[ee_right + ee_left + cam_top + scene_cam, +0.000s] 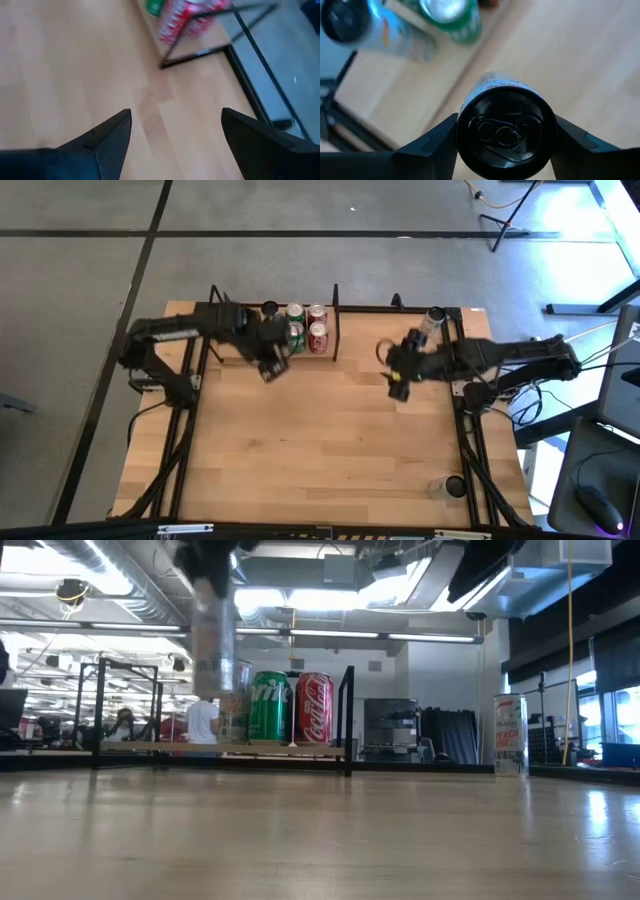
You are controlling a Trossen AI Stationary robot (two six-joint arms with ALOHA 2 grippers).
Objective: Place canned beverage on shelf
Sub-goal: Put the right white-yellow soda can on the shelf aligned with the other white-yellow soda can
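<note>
My left gripper (270,367) is shut on a pale can with a black top (504,131), just in front of the shelf (232,350). In the low view this can (212,640) shows above the level of the shelf board (200,748). A green can (268,707) and a red can (314,707) stand upright on the board; more cans (294,312) stand behind them. My right gripper (398,383) is open and empty above the table, right of centre, and it shows in its wrist view (176,131). My left gripper pinches the can between its two fingers, one on each side of the wall just below the black top rim (461,125). The fingers (435,137) come from above, pointing down. The can hangs upright below them, lifted clear of the table.
The shelf's black upright rods (348,720) and rails frame the board. A tall white can (510,735) stands at the table's far right, also in the high view (432,325). Another can (450,487) sits near the front right corner. Bare tabletop (320,440) fills the middle.
</note>
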